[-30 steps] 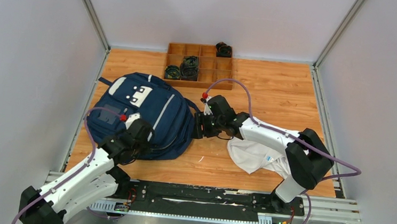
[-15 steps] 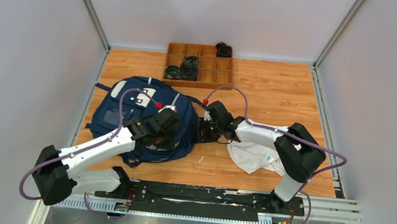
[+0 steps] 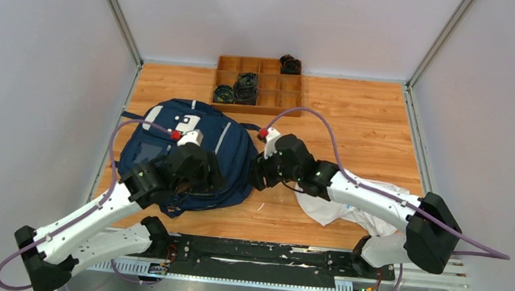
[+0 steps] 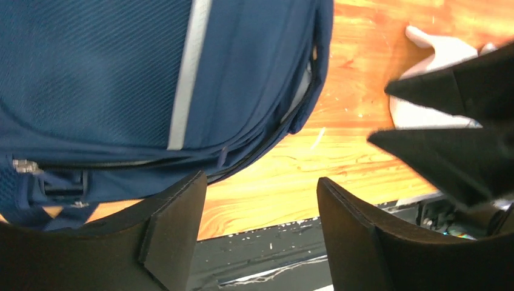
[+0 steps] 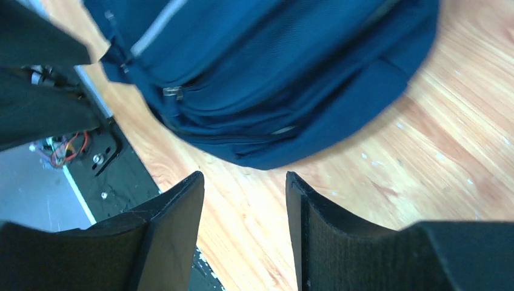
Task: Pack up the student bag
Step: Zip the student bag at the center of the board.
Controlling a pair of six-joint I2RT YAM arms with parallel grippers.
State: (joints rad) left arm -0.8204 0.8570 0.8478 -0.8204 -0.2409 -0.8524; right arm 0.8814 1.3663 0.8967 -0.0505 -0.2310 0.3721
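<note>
The left arm covers the near edge of the bag; the right arm hides part of the cloth. The dark items in the tray are too small to identify.

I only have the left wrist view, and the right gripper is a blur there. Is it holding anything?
Observer: No. The right gripper is open and empty, beside the student bag.
Operator: Anything further back?
Observer: At the far end, a wooden tray holds dark bundles.
Operator: Which bag face is up?
Observer: The one with the grey-white patch.
</note>
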